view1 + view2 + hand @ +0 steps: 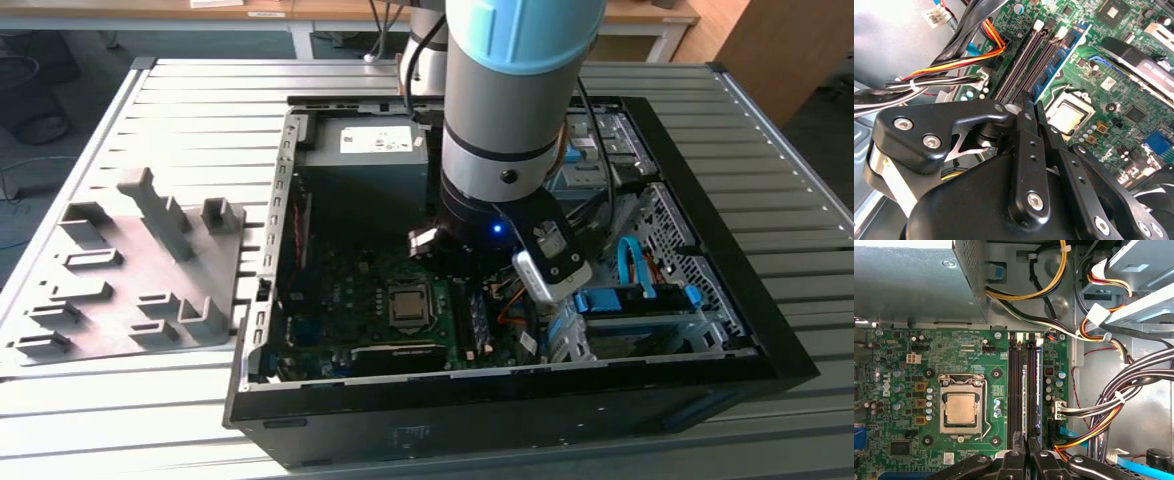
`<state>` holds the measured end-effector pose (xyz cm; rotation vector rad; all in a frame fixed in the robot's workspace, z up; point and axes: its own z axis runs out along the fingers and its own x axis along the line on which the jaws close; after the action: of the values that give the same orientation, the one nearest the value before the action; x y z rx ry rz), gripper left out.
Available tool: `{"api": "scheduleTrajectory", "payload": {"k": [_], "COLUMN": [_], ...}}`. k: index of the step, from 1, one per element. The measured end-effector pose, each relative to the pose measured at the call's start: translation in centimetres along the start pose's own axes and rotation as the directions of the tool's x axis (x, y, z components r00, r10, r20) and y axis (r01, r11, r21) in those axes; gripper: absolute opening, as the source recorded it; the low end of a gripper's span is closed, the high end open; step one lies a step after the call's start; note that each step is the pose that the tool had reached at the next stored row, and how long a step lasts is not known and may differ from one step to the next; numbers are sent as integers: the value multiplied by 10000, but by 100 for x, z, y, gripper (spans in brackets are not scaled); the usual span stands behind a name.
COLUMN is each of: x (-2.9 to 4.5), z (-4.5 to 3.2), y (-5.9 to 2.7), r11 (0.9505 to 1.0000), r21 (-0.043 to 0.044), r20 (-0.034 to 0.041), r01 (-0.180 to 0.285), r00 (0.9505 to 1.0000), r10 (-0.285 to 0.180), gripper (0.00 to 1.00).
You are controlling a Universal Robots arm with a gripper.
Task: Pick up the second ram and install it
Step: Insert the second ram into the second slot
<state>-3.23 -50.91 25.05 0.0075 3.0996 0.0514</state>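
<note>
Inside the open computer case (287, 200): the arm (514, 90) reaches straight down over the motherboard (354, 300), its gripper (1026, 452) low above the memory slots (1014, 385).
Gripper state: the two black fingers (1026, 150) are drawn together with hardly a gap between them in both wrist views; nothing can be made out between the tips, so whether they hold anything cannot be told.
Second ram: a blue-green strip (1061, 55) stands on edge in the slot row just beside the empty black slots in the second wrist view; in the first wrist view its thin blue edge (1038, 390) runs along the slot nearest the cable side, directly ahead of the fingertips.
Nearby on the board: the processor socket (960, 407) with its metal lid sits just beside the slots.
Obstructions: a bundle of black, yellow and orange cables (1114, 400) crosses close to the slots, and blue drive brackets (627, 300) sit toward the case's edge at the exterior view's right.
Elsewhere: a grey power supply (360, 150) fills the far end of the case; a grey moulded holder (127, 270) lies beside the case at the exterior view's left.
Surface: a ribbed metal table (200, 90) carries the case and holder.
Room: wooden desks (667, 15) stand behind.
</note>
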Motion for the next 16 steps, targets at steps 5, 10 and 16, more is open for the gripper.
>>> {"api": "scheduleTrajectory", "payload": {"k": [5,10,16], "x": [0,1,1], "z": [10,20,34], "y": [0,-1,-1], "r11": [10000,10000,10000], "r21": [0,0,-1], "r20": [0,0,0], "r01": [0,0,0], "r00": [10000,10000,10000], "r10": [0,0,0], "gripper": [14,14,14]}}
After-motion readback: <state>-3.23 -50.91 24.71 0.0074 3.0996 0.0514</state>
